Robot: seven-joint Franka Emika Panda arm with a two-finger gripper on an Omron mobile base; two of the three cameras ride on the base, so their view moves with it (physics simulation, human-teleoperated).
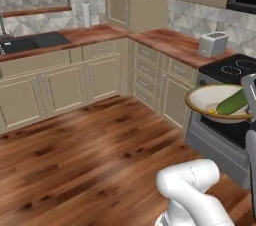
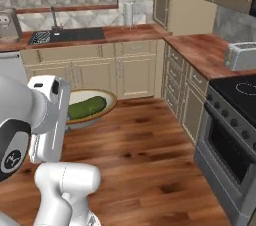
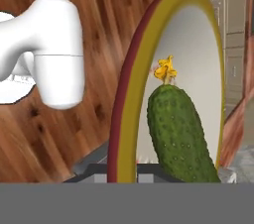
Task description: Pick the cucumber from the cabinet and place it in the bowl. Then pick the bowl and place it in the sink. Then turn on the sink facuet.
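A pimpled, matt skin is seen on the cucumber (image 3: 179,134), smooth glaze on the bowl (image 3: 201,44), polished wood on the worktop (image 1: 170,40).

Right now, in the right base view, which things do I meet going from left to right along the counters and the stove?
coffee machine → sink → sink faucet is above it and overlaps it, so left out → paper towel roll → toaster → stove
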